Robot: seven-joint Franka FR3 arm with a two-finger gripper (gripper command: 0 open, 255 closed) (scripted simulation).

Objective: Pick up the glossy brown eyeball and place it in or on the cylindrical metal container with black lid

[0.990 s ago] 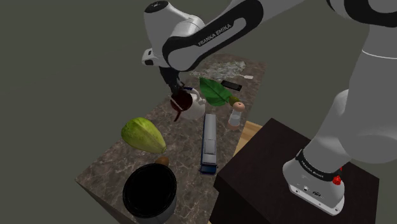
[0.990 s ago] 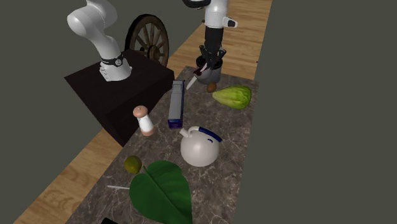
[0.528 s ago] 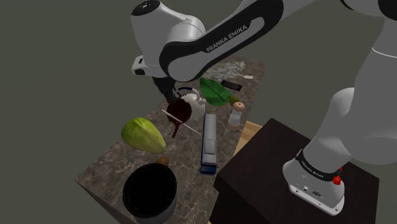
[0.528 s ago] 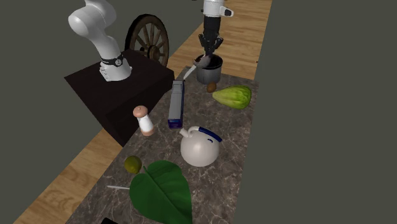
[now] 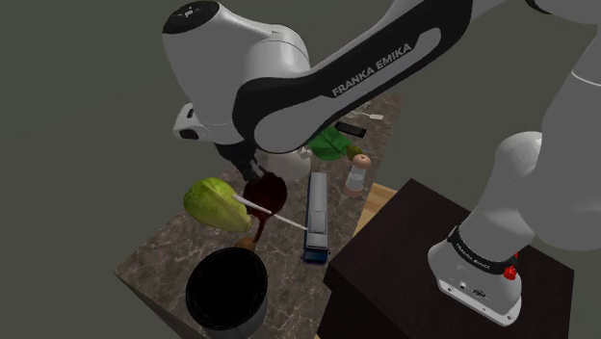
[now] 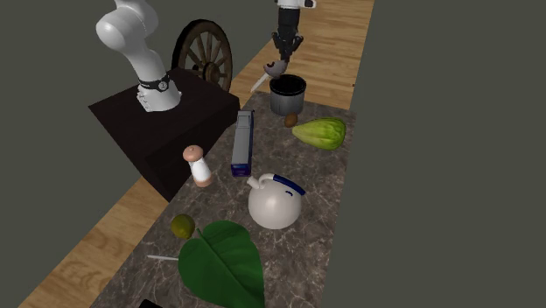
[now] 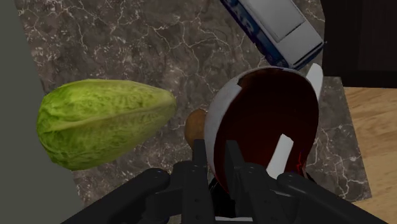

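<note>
- Gripper (image 7: 216, 160) closed on the eyeball (image 7: 267, 121); the two black fingers (image 7: 200, 156) pinch its white outer rim, off to one side of the dark brown glossy face
- Eyeball (image 5: 265, 193) hangs clear of the marbled tabletop (image 5: 159, 252), between the green lumpy fruit (image 5: 220, 204) and the blue-grey box (image 5: 316, 217), short of the cylindrical container (image 5: 227, 292)
- Second exterior view: eyeball (image 6: 278, 67) close above the container (image 6: 288, 94), to its left side
- Judged light and rigid, a hard shell; the gloss and roundness suggest a slippery surface
- Edge grip looks thin, so the piece could pivot or slide out under a quick move
- Thin white stick (image 5: 289, 221) juts from it and may catch the container's rim
- A hold across the fuller body would likely be safer
- Small brown nut (image 7: 195, 126) lies on the table below
</note>
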